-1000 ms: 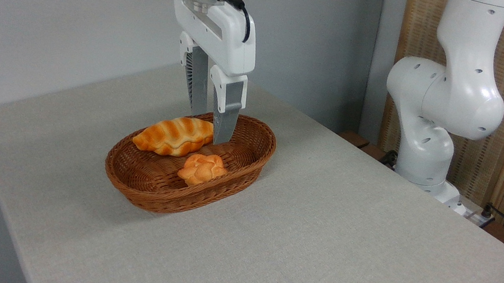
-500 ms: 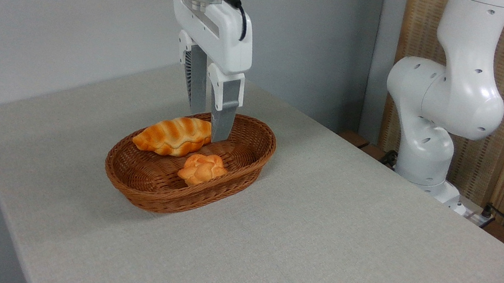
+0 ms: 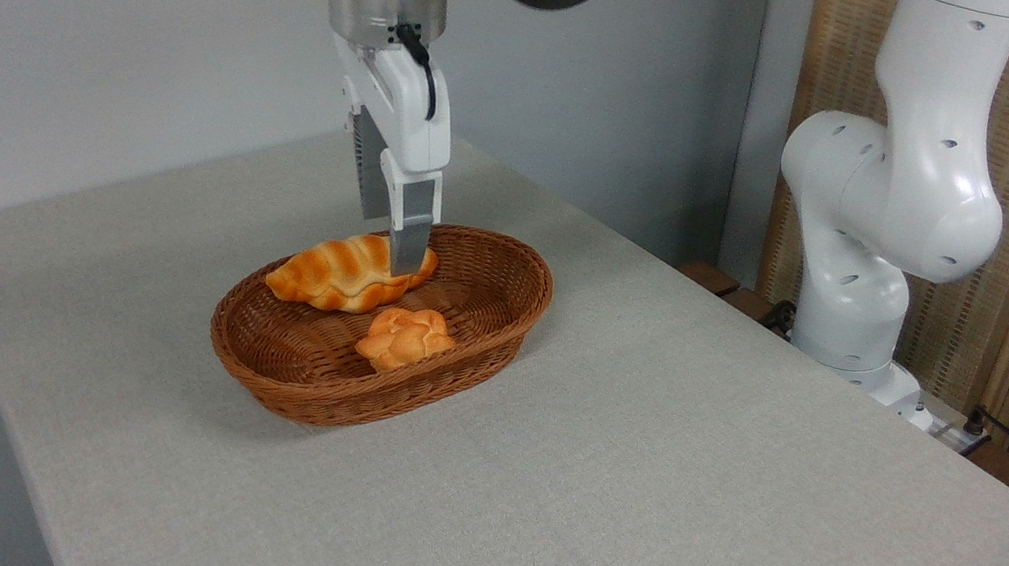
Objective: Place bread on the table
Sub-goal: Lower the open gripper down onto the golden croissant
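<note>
step in hand looks like the grasp approach: gripper point(image 3: 390, 250) is down over the right end of the bread point(image 3: 348, 272), centre-left of the frame. near finger point(image 3: 409, 233) sits in front of the loaf's right tip, the far finger mostly in plain view behind it. fingers look apart and still above the loaf, not yet around it.

bread is in the basket point(image 3: 498, 323), lying along its far-left side, not lifted as far as i can see. table point(image 3: 637, 466) fills the lower and right frame, lots of bare cloth to the right of the basket.

next move, my read: lower and close on the loaf, lift straight up to clear the wicker rim, carry right or toward the lower frame, set down on cloth. grip would be near one pointed end, so the loaf may tilt or slip on lift.

counts: one long loaf, one small knotted bun point(image 3: 405, 336) beside it in the basket, one basket, one arm, one gripper.
</note>
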Robot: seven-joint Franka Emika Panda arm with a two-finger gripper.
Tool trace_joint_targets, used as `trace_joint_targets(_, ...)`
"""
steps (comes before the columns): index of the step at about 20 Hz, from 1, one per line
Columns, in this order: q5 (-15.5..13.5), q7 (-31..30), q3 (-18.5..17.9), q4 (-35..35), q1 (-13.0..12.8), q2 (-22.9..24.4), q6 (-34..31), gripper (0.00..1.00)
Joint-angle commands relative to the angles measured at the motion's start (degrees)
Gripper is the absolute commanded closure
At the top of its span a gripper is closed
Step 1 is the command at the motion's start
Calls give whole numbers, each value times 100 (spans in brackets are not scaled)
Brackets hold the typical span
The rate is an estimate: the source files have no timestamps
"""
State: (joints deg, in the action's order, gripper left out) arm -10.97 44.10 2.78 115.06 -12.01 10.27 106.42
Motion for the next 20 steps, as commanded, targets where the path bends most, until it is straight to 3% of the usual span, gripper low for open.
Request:
trace_joint_targets(1, -204, -541, -50, 183, -424, -42, 326, 0)
trace_joint_targets(6, -204, -1122, -50, 420, -891, -279, 889, 0)
trace_joint_targets(13, -161, -1202, -24, 412, -1084, -499, 925, 0)
trace_joint_targets(20, -99, -1167, -6, 412, -1093, -535, 899, 0)
